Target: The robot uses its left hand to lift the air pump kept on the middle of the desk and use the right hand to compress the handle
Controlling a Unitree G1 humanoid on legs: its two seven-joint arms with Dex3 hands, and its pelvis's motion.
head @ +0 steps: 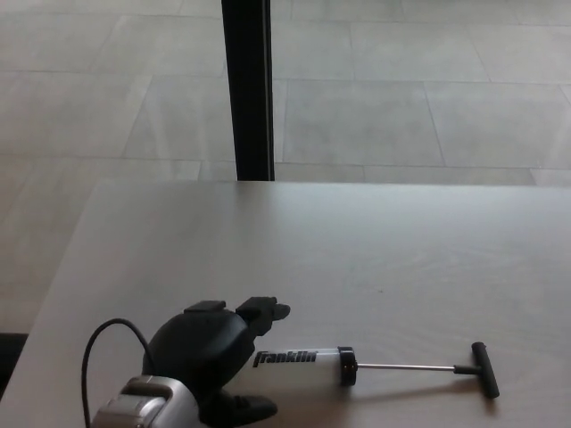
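Here, pump: the air pump [308, 359] is laid flat near the front edge of the desk [357, 241], its clear barrel marked "Franklin", its thin rod drawn out to the right and ended by a black T-handle [483, 369].
Left hand: the left hand [210, 352] is set at the barrel's left end, fingers [263, 311] open behind it and thumb in front; whether a firm hold is made cannot be told.
Right hand: none is shown.
Risk: if only the barrel's end is caught, the long rod side may be tipped down or the smooth tube slipped out as it is lifted.
Surface: a pale, bare wooden desk is seen.
Room: a grey tiled floor [401, 98] and a dark upright post [247, 89] are seen beyond.
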